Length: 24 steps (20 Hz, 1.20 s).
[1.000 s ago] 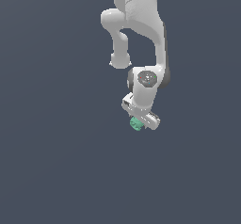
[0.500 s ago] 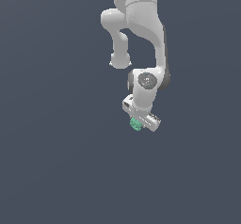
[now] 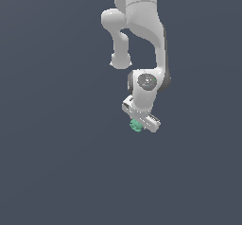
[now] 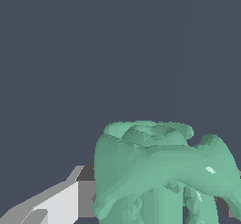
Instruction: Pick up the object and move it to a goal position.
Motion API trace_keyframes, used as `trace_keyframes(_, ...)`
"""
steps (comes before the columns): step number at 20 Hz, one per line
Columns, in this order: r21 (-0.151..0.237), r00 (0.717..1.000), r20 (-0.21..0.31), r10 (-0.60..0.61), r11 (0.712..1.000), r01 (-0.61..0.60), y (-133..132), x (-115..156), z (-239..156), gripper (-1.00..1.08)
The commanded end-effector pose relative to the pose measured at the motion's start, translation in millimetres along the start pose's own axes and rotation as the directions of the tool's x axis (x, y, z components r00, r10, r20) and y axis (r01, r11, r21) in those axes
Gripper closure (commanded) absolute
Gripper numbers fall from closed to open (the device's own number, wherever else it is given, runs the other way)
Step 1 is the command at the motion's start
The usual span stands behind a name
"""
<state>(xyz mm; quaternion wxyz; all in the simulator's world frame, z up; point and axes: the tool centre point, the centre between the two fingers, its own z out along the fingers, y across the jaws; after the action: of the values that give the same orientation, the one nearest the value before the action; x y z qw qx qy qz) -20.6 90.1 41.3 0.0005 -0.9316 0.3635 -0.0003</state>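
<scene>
The object (image 3: 136,125) is a small teal-green lumpy chunk held under the white gripper (image 3: 139,124) in the exterior view. The gripper hangs from the white arm, below its wrist, and is shut on the object. In the wrist view the object (image 4: 160,171) fills the near part of the picture, and one white and grey finger (image 4: 52,202) shows beside it. The other finger is hidden behind the object.
A plain dark grey-blue ground (image 3: 56,162) fills both views. The white arm (image 3: 142,25) reaches down from the top of the exterior view. No other objects show.
</scene>
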Motion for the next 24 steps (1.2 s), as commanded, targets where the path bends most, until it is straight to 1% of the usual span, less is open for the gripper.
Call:
trace_keyframes(1,0.0,1.0,0.0,0.001,1.0,-0.001,1,7,-1,1.08)
trace_keyframes(4,0.0,1.0,0.0,0.001,1.0,-0.001,3,20,-1,1.08)
trace_keyframes(8,0.0,1.0,0.0,0.001,1.0,-0.001,5,44,-3,1.08)
trace_keyframes(19,0.0,1.0,0.0,0.001,1.0,-0.001,13,131,-9,1.08)
trace_keyframes(24,-0.001,1.0,0.0,0.001,1.0,-0.001,16,166,-11,1.08)
